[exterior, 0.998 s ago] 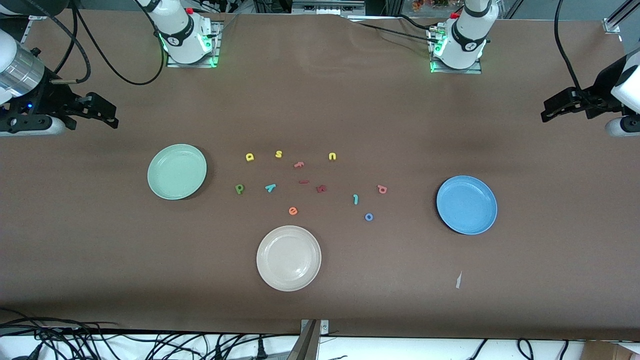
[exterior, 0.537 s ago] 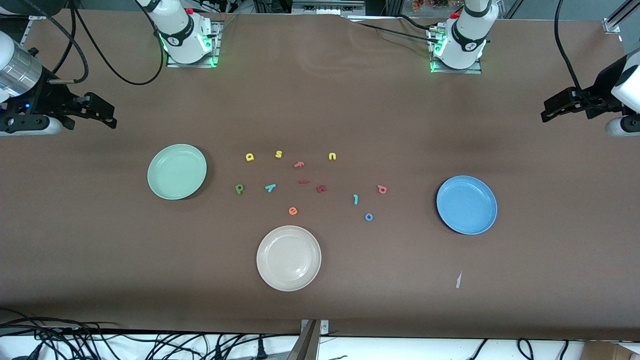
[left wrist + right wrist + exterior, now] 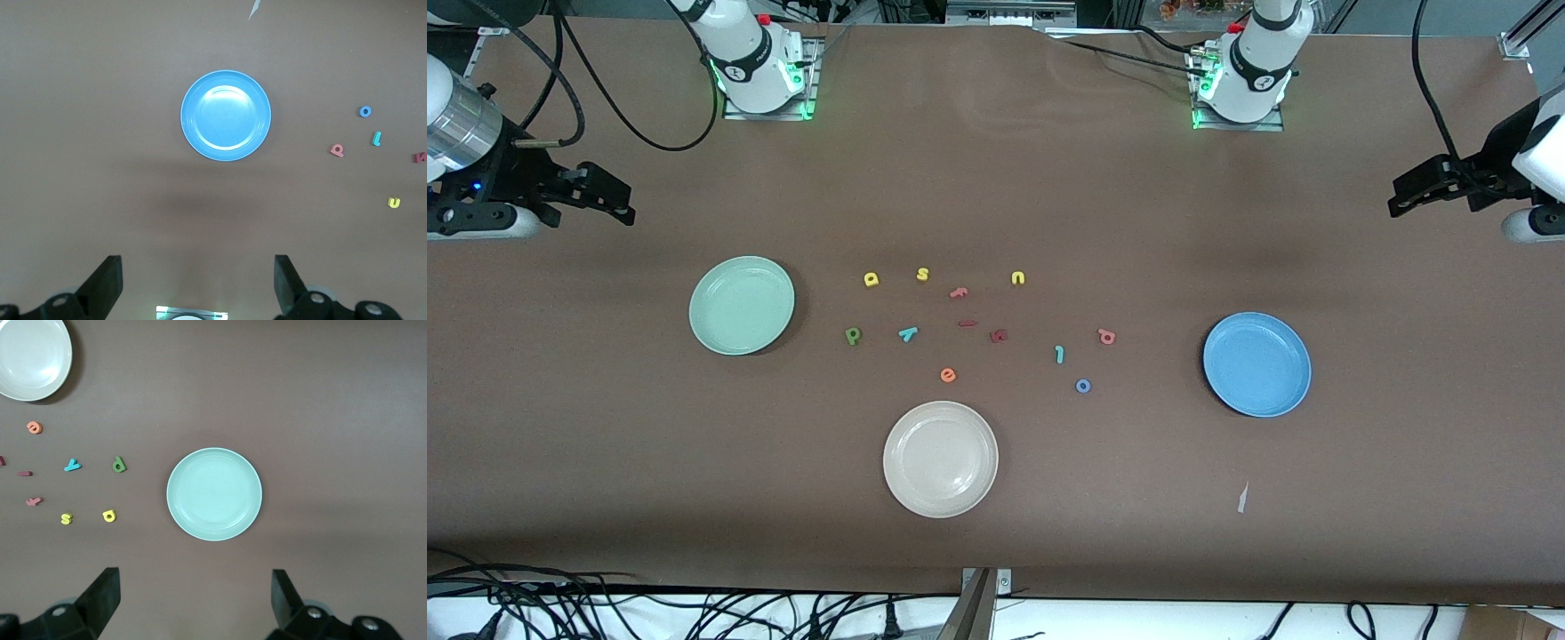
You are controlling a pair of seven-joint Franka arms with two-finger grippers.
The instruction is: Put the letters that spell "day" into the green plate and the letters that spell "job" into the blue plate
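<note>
The right gripper (image 3: 609, 197) had drifted slightly, jaws apart, above the right arm's end; the left gripper (image 3: 1409, 194) waited, jaws apart. Green plate (image 3: 742, 305), blue plate (image 3: 1256, 364), "d" (image 3: 853, 335) and "o" (image 3: 1083, 386) lay on the table (image 3: 996, 178).

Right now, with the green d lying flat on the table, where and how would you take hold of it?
Probably from straight above: the green d lies flat and thin on the table, so no side offers a hold. I would close the jaws across its straight stem rather than the round bowl. It lies clear of the teal y and beside the green plate, at the right arm's end.
</note>
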